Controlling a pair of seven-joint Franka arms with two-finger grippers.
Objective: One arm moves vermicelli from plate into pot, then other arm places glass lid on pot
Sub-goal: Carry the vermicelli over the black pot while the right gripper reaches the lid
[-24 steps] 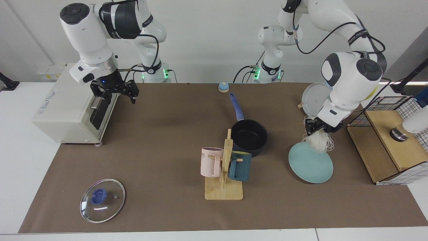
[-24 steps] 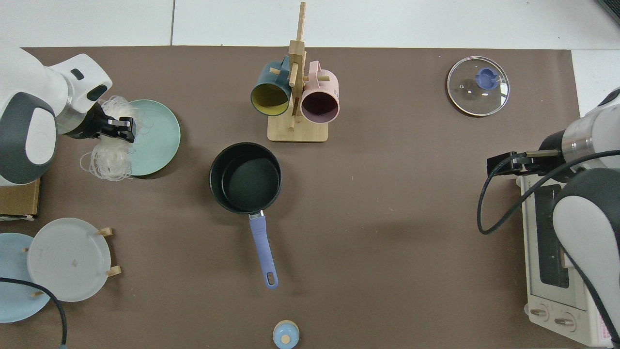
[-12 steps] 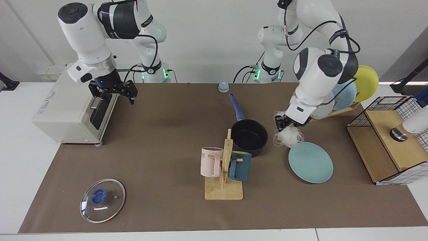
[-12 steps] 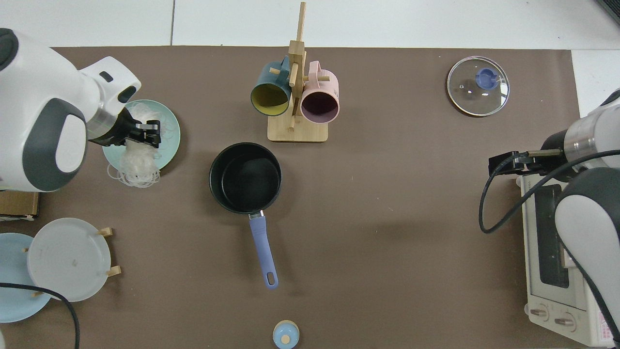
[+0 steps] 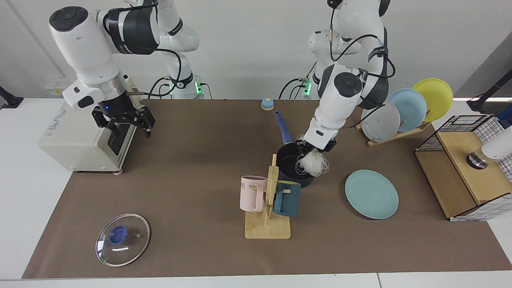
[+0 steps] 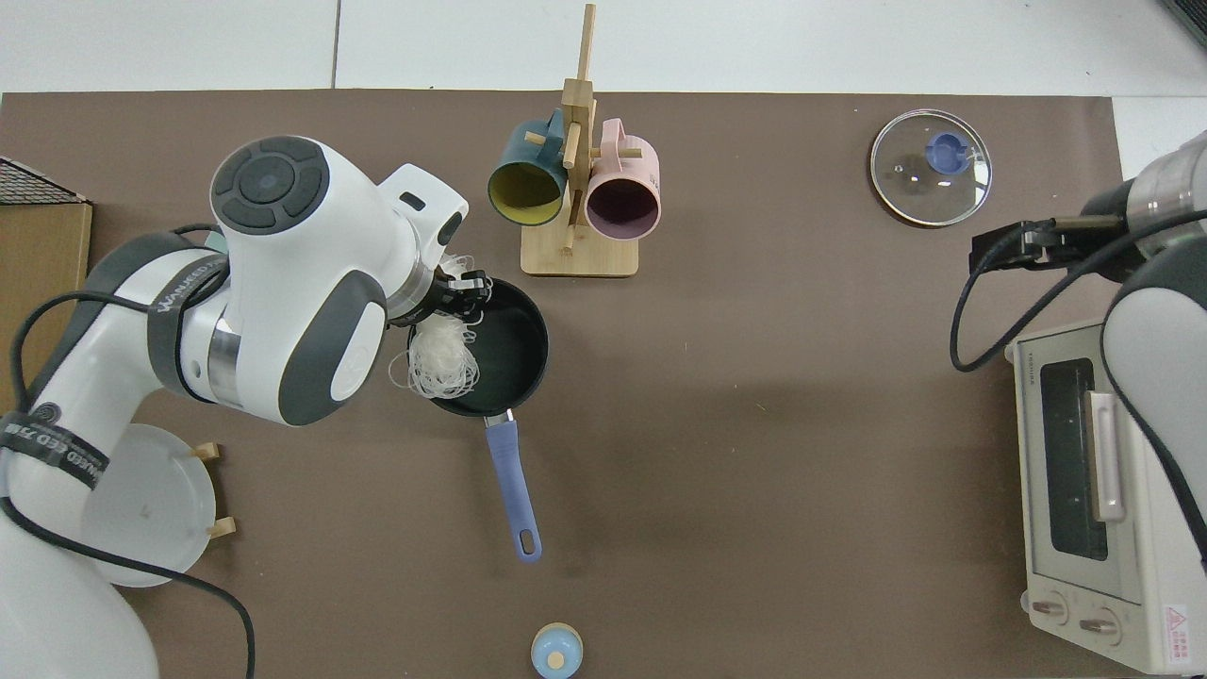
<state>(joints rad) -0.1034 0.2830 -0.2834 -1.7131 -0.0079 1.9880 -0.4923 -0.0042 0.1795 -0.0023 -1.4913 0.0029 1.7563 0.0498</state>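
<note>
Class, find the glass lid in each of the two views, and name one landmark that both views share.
Facing view: the glass lid lies flat at lower left on the brown mat.
Top view: the glass lid lies at upper right.
Shared landmark: the white toaster oven, on the lid's side of the table in both.

Black cable band [image 6: 57, 451] round the left white jointed arm reads "WANKEED"; a second band [image 6: 189, 283] repeats it. White toaster oven [image 6: 1084, 453]: small "TOSHIBA" at door corner. Pink ribbed mug [image 5: 253, 194]: lettering, only "E" clear.
</note>
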